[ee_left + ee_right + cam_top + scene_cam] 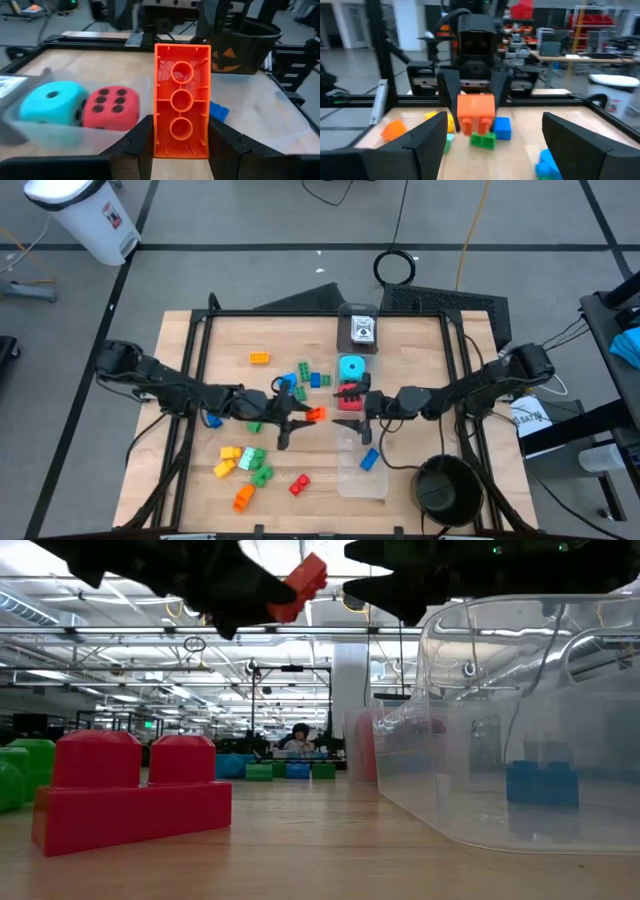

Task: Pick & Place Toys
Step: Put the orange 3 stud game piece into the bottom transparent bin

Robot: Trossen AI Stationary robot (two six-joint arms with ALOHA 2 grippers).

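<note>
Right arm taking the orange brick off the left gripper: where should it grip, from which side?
Judging by the pose, grip the free end of the orange brick, which sticks out beyond the left gripper toward the open right gripper. Come straight in head-on, fingers closing across the narrow flat sides.

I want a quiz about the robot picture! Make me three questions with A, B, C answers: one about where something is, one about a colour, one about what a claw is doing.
1. Where is the blue brick?
A. In the clear box
B. In the black bowl
C. On the floor

2. What colour is the brick in the left claw?
A. Green
B. Orange
C. Yellow

3. What is the right claw doing?
A. Gripping a die
B. Open, holding nothing
C. Resting in the bowl

Answers:
1 A, the high view shows it inside the box.
2 B, the left wrist view shows orange between the fingers.
3 B, its fingers stand wide apart, empty.
</note>
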